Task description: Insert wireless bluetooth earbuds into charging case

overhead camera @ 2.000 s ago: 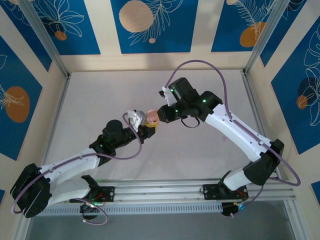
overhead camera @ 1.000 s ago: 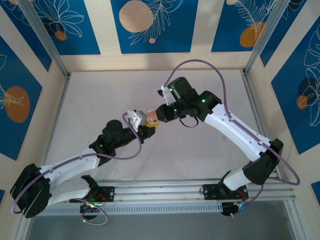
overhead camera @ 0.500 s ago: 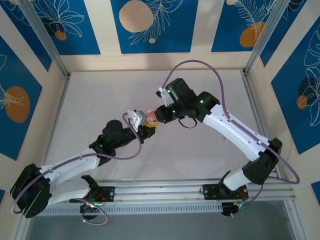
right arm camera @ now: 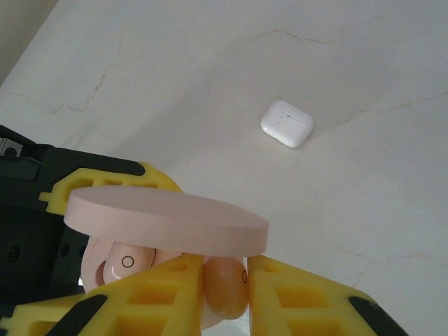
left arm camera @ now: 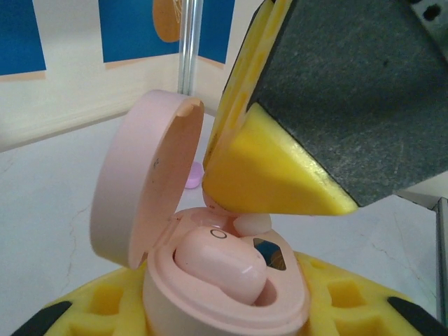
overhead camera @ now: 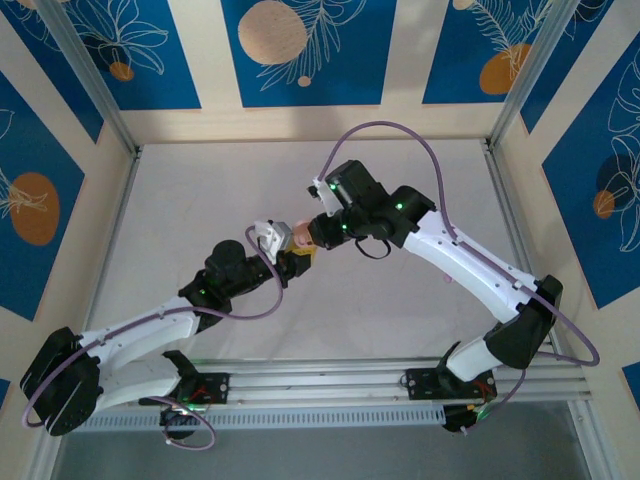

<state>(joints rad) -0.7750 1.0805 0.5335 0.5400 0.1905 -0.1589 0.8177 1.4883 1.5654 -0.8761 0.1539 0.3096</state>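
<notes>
My left gripper [overhead camera: 289, 256] is shut on a pink charging case [left arm camera: 224, 297], its yellow fingers [left arm camera: 105, 304] hugging the case's base. The lid [left arm camera: 143, 182] stands open. One pale pink earbud [left arm camera: 220, 262] sits in the near socket. My right gripper [right arm camera: 227, 297] is shut on a second pink earbud [right arm camera: 225, 285] and holds it just under the lid [right arm camera: 168, 220], at the case's other socket. In the left wrist view that earbud [left arm camera: 252, 224] peeks out under the right gripper's yellow finger [left arm camera: 280, 171]. In the top view both grippers meet at the case [overhead camera: 298, 236] mid-table.
A closed white case [right arm camera: 287, 123] lies on the white table [right arm camera: 350, 56] beyond the right gripper. A small pinkish-purple thing [left arm camera: 194, 176] lies on the table behind the pink case. Aluminium frame posts [overhead camera: 515, 75] and patterned walls ring the table.
The right arm has edged left toward the case with its earbud. The left arm and the case have stayed still.
</notes>
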